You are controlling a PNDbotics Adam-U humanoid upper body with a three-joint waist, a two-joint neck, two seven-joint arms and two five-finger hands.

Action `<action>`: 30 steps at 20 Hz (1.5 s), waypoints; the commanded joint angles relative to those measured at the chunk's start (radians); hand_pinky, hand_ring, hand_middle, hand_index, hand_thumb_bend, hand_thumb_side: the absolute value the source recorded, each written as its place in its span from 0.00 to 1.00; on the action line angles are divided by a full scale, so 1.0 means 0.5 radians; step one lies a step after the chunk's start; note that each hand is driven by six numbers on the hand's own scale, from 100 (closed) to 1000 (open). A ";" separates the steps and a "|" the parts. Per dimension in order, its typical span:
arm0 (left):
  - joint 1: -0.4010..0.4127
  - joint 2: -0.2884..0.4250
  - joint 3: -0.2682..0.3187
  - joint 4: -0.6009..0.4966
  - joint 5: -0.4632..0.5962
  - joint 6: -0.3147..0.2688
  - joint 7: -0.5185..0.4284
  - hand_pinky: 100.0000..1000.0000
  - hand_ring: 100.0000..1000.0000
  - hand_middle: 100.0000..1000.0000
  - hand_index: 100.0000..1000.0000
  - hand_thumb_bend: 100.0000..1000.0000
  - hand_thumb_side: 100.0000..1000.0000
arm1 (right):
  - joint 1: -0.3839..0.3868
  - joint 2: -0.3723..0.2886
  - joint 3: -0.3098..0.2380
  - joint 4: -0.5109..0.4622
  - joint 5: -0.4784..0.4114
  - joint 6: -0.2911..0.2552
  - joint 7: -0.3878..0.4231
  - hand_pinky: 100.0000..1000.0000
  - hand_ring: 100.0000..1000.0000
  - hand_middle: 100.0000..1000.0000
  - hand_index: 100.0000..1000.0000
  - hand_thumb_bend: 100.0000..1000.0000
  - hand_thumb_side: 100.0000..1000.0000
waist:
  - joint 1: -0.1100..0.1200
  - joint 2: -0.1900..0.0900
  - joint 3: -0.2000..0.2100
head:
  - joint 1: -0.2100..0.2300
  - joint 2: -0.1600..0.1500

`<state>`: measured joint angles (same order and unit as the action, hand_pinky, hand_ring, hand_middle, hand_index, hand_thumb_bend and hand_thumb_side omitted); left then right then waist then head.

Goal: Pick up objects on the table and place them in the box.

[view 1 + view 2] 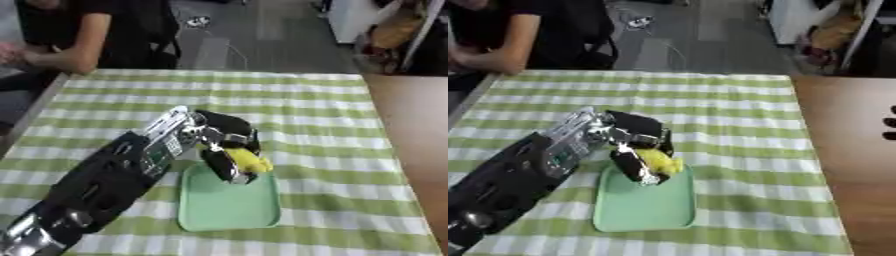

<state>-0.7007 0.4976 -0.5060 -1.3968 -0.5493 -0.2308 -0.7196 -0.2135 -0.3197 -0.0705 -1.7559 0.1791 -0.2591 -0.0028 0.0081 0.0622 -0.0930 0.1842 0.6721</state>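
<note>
My left hand [226,145] reaches in from the lower left and hangs over the far edge of a pale green tray [229,205]. Its fingers are curled round a small yellow object [248,160], held just above the tray's far end. The tray lies flat on the green-and-white checked tablecloth [306,115] and shows nothing else in it. At the right edge of the right eye view, dark fingertips [890,122] of my right hand show over the brown surface; the rest of that hand is out of view.
A person sits at the table's far left corner, an arm [74,55] resting near the edge. A bare brown surface [411,130] runs along the right of the cloth. Cluttered items [394,35] stand on the floor beyond.
</note>
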 commanded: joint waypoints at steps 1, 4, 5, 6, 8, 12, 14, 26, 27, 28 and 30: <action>-0.017 0.026 0.007 -0.016 0.047 -0.018 -0.051 0.41 0.48 0.56 0.64 0.00 0.48 | -0.020 -0.031 -0.009 -0.021 -0.001 -0.002 0.008 0.66 0.73 0.76 0.89 0.00 0.76 | -0.002 -0.028 -0.004 | -0.008 -0.022; -0.012 0.028 0.010 -0.014 0.058 -0.028 -0.100 0.45 0.53 0.61 0.67 0.00 0.49 | -0.019 -0.031 -0.009 -0.021 0.000 -0.002 0.008 0.66 0.73 0.76 0.89 0.00 0.77 | -0.001 -0.027 -0.004 | -0.007 -0.020; -0.011 0.028 0.012 -0.015 0.059 -0.029 -0.108 0.46 0.54 0.62 0.67 0.00 0.49 | -0.019 -0.031 -0.009 -0.021 0.000 -0.002 0.008 0.66 0.73 0.76 0.89 0.00 0.77 | -0.001 -0.026 -0.004 | -0.008 -0.020; -0.011 0.028 0.013 -0.016 0.059 -0.029 -0.115 0.47 0.55 0.62 0.66 0.00 0.49 | -0.019 -0.031 -0.009 -0.021 0.000 -0.002 0.008 0.66 0.73 0.76 0.89 0.00 0.77 | -0.002 -0.026 -0.003 | -0.008 -0.021; -0.011 0.029 0.015 -0.017 0.059 -0.030 -0.125 0.48 0.56 0.63 0.66 0.00 0.49 | -0.019 -0.031 -0.010 -0.021 0.000 -0.002 0.008 0.66 0.73 0.76 0.89 0.00 0.77 | -0.002 -0.026 -0.003 | -0.008 -0.020; -0.009 0.031 0.017 -0.018 0.059 -0.028 -0.138 0.50 0.57 0.64 0.67 0.00 0.50 | -0.019 -0.032 -0.010 -0.020 0.001 -0.002 0.008 0.66 0.73 0.76 0.89 0.00 0.77 | -0.003 -0.026 -0.001 | -0.007 -0.022; -0.006 0.032 0.018 -0.016 0.056 -0.028 -0.142 0.51 0.57 0.64 0.67 0.00 0.50 | -0.018 -0.032 -0.011 -0.020 0.002 -0.002 0.007 0.66 0.73 0.76 0.89 0.00 0.77 | -0.003 -0.026 -0.001 | -0.008 -0.022; -0.003 0.034 0.038 -0.036 0.091 -0.064 -0.113 0.63 0.69 0.74 0.74 0.50 0.78 | -0.016 -0.032 -0.013 -0.020 0.002 -0.002 0.007 0.66 0.73 0.76 0.89 0.00 0.77 | -0.006 -0.026 0.004 | -0.009 -0.023; -0.003 0.035 0.038 -0.036 0.091 -0.065 -0.111 0.63 0.69 0.74 0.74 0.50 0.78 | -0.016 -0.032 -0.013 -0.020 0.002 -0.002 0.006 0.66 0.73 0.76 0.89 0.00 0.77 | -0.006 -0.026 0.004 | -0.009 -0.023; -0.002 0.035 0.038 -0.036 0.091 -0.066 -0.111 0.63 0.69 0.74 0.74 0.49 0.77 | -0.015 -0.032 -0.013 -0.020 0.002 -0.002 0.006 0.66 0.73 0.76 0.89 0.00 0.77 | -0.006 -0.026 0.004 | -0.009 -0.023; -0.001 0.035 0.038 -0.036 0.090 -0.067 -0.112 0.64 0.69 0.74 0.74 0.49 0.77 | -0.015 -0.032 -0.013 -0.020 0.002 -0.003 0.006 0.66 0.73 0.76 0.89 0.00 0.77 | -0.006 -0.026 0.004 | -0.009 -0.023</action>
<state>-0.6878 0.4986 -0.5018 -1.3998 -0.5105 -0.2618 -0.7780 -0.2135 -0.3197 -0.0706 -1.7558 0.1791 -0.2590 -0.0028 0.0078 0.0622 -0.0916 0.1842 0.6722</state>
